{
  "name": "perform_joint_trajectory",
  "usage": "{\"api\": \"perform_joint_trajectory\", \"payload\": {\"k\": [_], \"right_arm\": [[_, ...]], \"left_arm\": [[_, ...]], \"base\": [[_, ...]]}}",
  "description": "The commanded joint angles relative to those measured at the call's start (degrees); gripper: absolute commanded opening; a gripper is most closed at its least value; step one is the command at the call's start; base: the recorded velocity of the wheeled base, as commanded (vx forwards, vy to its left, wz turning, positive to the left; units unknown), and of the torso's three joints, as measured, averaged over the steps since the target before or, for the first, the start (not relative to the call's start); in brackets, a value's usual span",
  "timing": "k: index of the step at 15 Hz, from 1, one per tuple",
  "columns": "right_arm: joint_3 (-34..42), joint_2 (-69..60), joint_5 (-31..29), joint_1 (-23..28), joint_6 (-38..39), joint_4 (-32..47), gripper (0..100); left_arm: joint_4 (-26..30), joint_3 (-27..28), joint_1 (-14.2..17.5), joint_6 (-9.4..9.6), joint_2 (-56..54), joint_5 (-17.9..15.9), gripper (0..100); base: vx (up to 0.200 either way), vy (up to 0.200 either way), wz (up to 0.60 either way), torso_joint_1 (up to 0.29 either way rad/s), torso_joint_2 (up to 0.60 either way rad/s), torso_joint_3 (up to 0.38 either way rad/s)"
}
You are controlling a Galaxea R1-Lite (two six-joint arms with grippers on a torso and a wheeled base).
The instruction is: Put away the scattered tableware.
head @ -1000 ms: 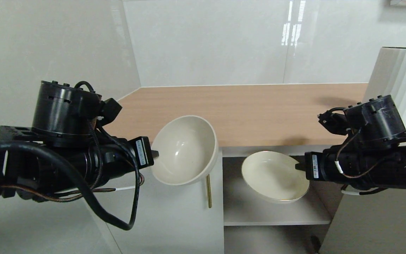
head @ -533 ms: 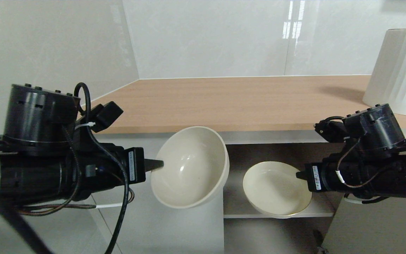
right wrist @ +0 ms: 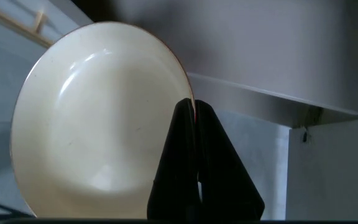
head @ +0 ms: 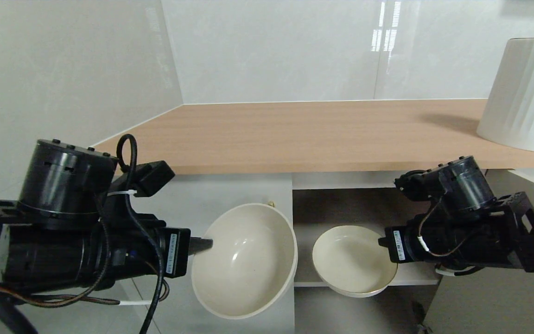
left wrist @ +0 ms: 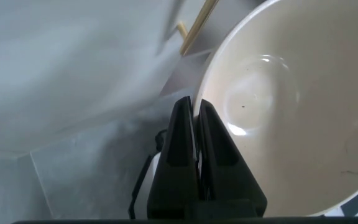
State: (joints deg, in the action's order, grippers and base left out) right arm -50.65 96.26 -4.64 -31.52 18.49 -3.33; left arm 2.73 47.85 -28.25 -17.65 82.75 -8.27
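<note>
**Wood counter, 2 cream bowls, 1 per gripper**

Wood-grain countertop (head: 318, 134) spans the head view, with pale glossy wall panels (head: 271, 51) behind it. Under it sit a closed white cabinet door (head: 230, 190) on the left and an open compartment (head: 341, 204) with a shelf (head: 410, 278) to its right. A ribbed white cylinder (head: 526, 93) stands on the counter at far right.

Large bowl (head: 244, 262) (left wrist: 278, 112): cream, deep, off any surface. It is tilted with its opening facing up and toward the robot, in front of the closed door and just left of the compartment. It is the bigger of the 2.

Small bowl (head: 352, 260) (right wrist: 98, 118): cream and shallower, also tilted. It is at the mouth of the open compartment, and its lower rim overlaps the shelf's front edge in the head view. Can't tell if it touches the shelf. It sits just beside the large bowl with a narrow gap between them.

Left gripper (head: 204, 243) (left wrist: 194, 106): fingers pinched nearly together on the large bowl's near-left rim, with only the wall thickness between them.

Right gripper (head: 380, 241) (right wrist: 194, 106): same pinch, on the small bowl's right rim.

Brass handle (head: 270, 203) (left wrist: 197, 28): on the door, its tip shows just above the large bowl's rim.
</note>
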Motion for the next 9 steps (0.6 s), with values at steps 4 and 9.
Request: {"api": "perform_joint_trajectory", "payload": {"k": [4, 9], "right_arm": [[1.7, 4.6, -0.1, 0.1, -0.1, -3.4, 0], [1.6, 7.6, -0.2, 0.1, -0.1, -4.8, 0]], "left_arm": [[0.0, -0.1, -0.1, -0.01, 3.0, 0.0, 0], [0.0, -0.2, -0.3, -0.01, 4.6, 0.0, 0]], "base": [[0.0, 0.0, 0.0, 0.0, 0.0, 0.0], [0.0, 0.0, 0.0, 0.0, 0.0, 0.0]]}}
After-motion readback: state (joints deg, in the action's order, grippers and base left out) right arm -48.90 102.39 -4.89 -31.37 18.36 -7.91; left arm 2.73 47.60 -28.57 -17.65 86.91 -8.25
